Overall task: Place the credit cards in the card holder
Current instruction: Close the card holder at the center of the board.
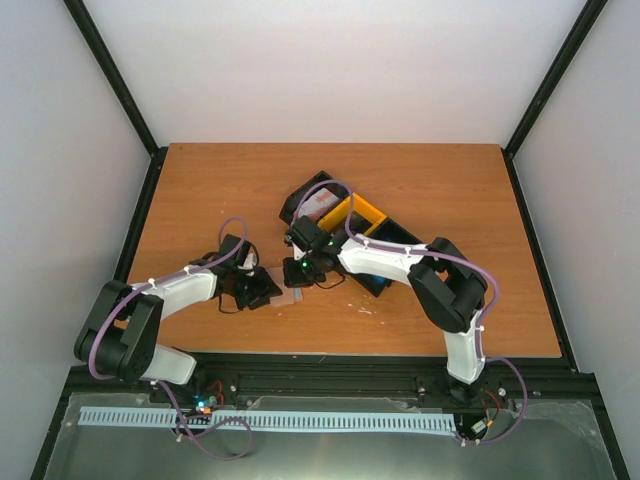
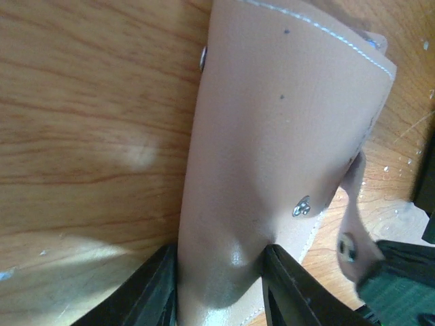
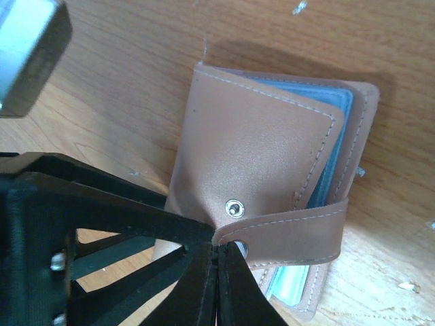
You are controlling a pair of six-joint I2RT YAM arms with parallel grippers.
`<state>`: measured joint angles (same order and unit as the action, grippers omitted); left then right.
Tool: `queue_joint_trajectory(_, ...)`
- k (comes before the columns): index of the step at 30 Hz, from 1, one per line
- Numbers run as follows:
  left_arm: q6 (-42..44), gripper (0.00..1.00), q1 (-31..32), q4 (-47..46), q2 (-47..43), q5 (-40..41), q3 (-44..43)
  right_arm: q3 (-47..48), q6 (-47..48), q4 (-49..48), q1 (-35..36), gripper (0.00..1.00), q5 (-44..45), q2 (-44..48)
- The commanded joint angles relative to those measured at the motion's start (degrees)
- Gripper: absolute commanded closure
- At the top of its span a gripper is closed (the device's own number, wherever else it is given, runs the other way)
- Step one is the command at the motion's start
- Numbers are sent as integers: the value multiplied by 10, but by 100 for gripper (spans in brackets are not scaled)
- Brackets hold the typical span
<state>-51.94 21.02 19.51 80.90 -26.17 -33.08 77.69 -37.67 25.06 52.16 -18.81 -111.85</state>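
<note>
Card holder (image 3: 258, 149) pinched by left gripper (image 2: 219, 285) and right gripper (image 3: 219, 246).

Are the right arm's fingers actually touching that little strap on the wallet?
Touching. The right wrist view shows the right fingers shut together, pinching the end of the strap of the card holder, with no gap visible.

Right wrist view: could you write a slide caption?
Right pincer pinches the card holder's snap strap; a blue card shows inside.
</note>
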Motion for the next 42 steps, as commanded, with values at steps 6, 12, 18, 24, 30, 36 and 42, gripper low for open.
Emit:
queue_joint_trajectory(6,-1,66,1,16,23,44,30,20,11,-6,5,97,-39,-44)
queue_joint_trajectory(12,2,68,1,13,25,43,32,19,-1,-33,4,97,-35,-40)
queue_joint_trajectory(18,5,69,1,12,28,43,32,14,-10,-46,5,97,-26,-37)
queue_joint_trajectory(24,6,69,1,10,29,41,34,13,-13,-55,5,97,-25,-41)
queue_joint_trajectory(30,5,69,1,8,30,40,34,11,-11,-59,5,97,-28,-45)
queue_joint_trajectory(36,2,69,1,8,30,41,33,12,-7,-51,5,97,-39,-59)
queue_joint_trajectory(42,-3,69,1,8,29,43,34,13,-4,-40,5,97,-38,-66)
